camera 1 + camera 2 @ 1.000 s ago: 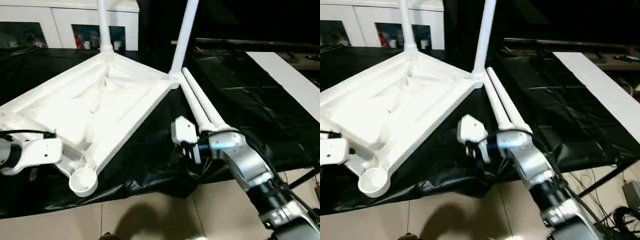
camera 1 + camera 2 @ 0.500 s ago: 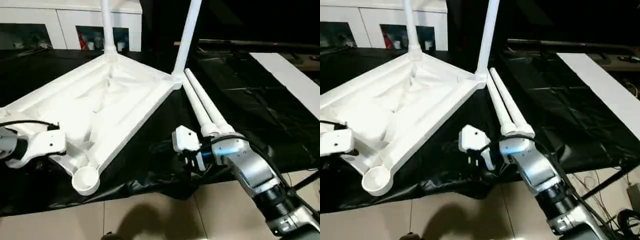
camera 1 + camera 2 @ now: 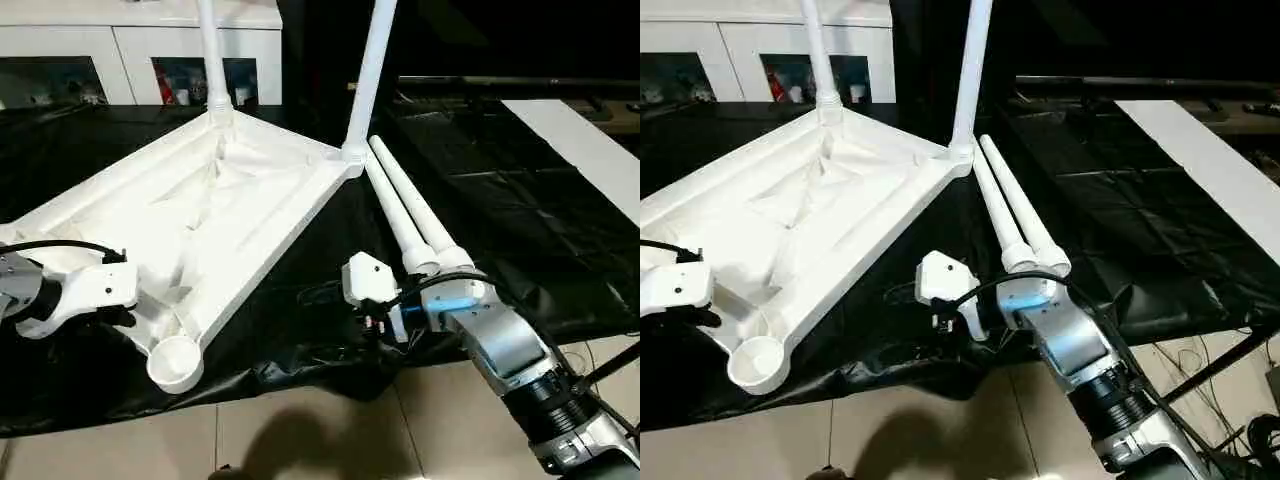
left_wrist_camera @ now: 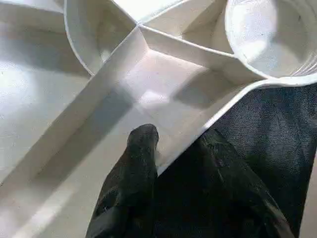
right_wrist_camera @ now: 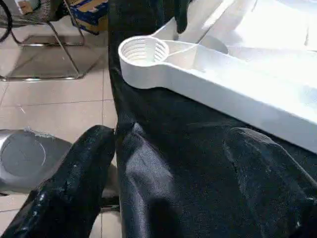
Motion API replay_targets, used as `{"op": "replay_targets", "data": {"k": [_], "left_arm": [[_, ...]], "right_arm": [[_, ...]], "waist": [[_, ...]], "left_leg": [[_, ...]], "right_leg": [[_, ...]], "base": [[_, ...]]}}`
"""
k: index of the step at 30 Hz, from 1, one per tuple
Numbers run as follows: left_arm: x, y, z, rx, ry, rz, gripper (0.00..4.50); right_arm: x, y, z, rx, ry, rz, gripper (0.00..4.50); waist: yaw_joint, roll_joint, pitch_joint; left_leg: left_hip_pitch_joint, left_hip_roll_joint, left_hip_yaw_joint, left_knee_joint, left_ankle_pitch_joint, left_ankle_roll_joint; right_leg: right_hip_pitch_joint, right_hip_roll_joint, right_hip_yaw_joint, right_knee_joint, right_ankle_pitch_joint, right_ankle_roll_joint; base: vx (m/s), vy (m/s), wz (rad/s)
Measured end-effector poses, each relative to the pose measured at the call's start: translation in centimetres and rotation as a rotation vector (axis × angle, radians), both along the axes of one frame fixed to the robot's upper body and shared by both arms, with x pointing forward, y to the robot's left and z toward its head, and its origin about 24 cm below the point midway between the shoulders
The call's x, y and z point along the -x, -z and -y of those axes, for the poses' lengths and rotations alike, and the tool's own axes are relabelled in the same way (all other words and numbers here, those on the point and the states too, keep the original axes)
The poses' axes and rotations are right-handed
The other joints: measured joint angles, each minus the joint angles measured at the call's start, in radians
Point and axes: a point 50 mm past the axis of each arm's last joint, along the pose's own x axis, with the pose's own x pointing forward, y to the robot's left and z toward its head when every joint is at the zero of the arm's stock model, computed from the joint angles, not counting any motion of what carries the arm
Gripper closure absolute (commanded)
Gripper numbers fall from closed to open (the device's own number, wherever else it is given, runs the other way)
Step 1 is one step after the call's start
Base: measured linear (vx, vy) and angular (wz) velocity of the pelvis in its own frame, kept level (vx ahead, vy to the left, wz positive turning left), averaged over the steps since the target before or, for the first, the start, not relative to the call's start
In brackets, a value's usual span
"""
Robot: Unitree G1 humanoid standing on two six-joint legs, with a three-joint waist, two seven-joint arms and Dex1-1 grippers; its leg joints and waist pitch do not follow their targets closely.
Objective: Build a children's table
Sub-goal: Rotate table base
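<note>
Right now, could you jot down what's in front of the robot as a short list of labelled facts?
Tabletop: upside down on black cloth
Legs fitted: two, upright at far corners
Legs loose: two, lying side by side
Near corner socket: no leg
Left gripper: straddling the tabletop's rim
Right gripper: open, over the cloth

Reaching in from nine o'clock toward three with the silver cylindrical left forearm [image 3: 20, 300], lying low and nearly level, its white boxy wrist housing [image 3: 95, 290] leading. Keeping the left gripper [image 4: 176, 148] pointed down and forward, its two black fingers [image 4: 141, 148] standing a little apart. Stretching in from five o'clock toward ten with the silver right forearm [image 3: 500, 345], its white wrist block [image 3: 368, 278] at the front. Holding the right gripper [image 5: 166, 136] low, its black fingers [image 5: 84, 163] spread wide with nothing between them.
</note>
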Motion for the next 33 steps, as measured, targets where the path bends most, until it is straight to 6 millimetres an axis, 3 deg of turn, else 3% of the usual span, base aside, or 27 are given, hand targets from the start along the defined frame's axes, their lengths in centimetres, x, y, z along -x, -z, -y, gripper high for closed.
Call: {"op": "replay_targets", "data": {"k": [5, 14, 19, 26, 33], "left_arm": [[0.2, 0.8, 0.4, -0.012, -0.015, -0.033, 3.65], [0.7, 2.2, 0.8, 0.002, -0.076, -0.018, 3.92], [1.0, 2.5, 1.3, 0.051, -0.161, 0.01, 3.94], [1.2, 2.9, 4.0, 0.205, -0.241, 0.035, 3.96], [1.1, 3.1, 5.7, 0.255, -0.326, 0.049, 4.14]], "right_arm": [[-0.2, 0.0, 0.4, 0.012, 0.031, 0.012, 0.65], [-0.5, 0.1, 0.5, 0.007, 0.064, 0.013, 0.65], [-0.6, 0.3, 0.7, 0.015, 0.068, 0.01, 0.65], [-1.1, 0.3, 1.1, 0.034, 0.067, 0.008, 0.65], [-1.4, -0.3, 1.0, 0.038, 0.056, 0.037, 0.65]], "waist": [[-0.011, 0.032, -0.004], [-0.019, 0.052, -0.018], [-0.02, 0.047, -0.021], [-0.026, 0.015, -0.031], [-0.025, 0.002, -0.036]], "left_leg": [[0.0, -0.001, 0.0, 0.0, 0.0, 0.0], [0.002, -0.003, -0.001, -0.002, 0.0, 0.0], [0.003, -0.004, 0.0, -0.002, 0.0, 0.0], [0.006, -0.006, -0.001, -0.001, 0.0, 0.0], [0.013, -0.01, -0.001, -0.001, -0.001, 0.001]], "right_leg": [[0.0, 0.0, 0.001, 0.0, 0.0, 0.0], [0.002, 0.0, 0.004, 0.001, -0.003, 0.006], [0.002, -0.001, 0.004, 0.001, -0.003, 0.008], [0.0, -0.004, 0.003, 0.0, -0.002, 0.009], [0.002, -0.007, 0.004, 0.0, -0.001, 0.01]], "base": [[0.0, 0.0, 0.0], [0.0, 0.0, 0.0], [0.0, 0.0, 0.0], [0.0, 0.0, 0.0], [0.0, 0.0, 0.0]]}}
